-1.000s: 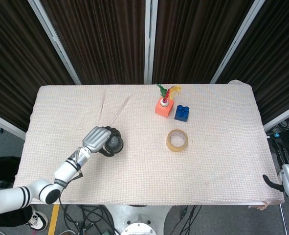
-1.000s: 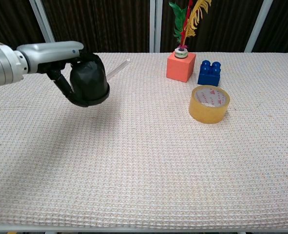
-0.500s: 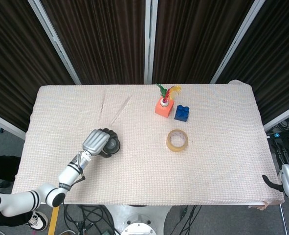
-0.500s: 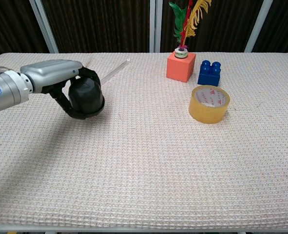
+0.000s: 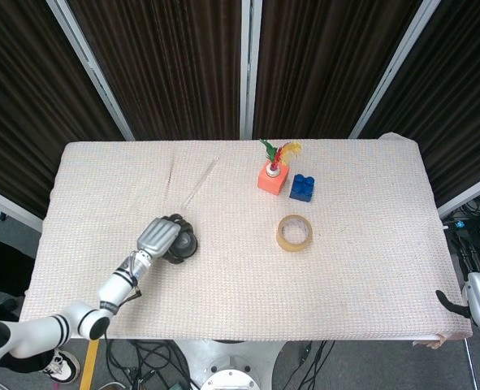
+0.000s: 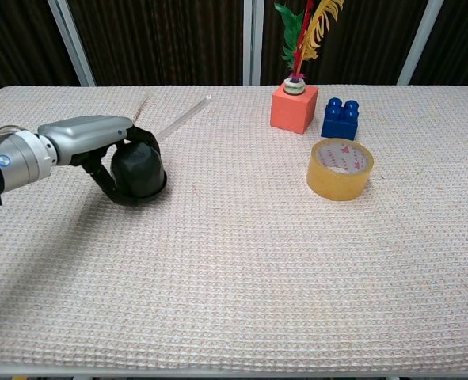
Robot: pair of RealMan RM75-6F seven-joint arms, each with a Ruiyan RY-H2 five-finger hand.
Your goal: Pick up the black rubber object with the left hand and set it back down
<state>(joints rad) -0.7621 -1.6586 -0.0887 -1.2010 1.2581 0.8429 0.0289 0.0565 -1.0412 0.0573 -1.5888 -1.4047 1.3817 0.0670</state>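
The black rubber object is a dome-shaped cup standing on the cloth at the left; in the head view it shows as a dark round shape. My left hand grips it, silver back on top and black fingers wrapped round its near side; the same hand covers its left part from above. The object's base looks to be touching the cloth. My right hand hangs off the table's right edge, and its fingers are visible.
A roll of yellow tape lies right of centre. Behind it stand an orange block with feathers and a blue brick. A clear thin stick lies behind the black object.
My left hand has come down and slightly toward the near left with the black object, from above the cloth to resting on it. The grip is unchanged.
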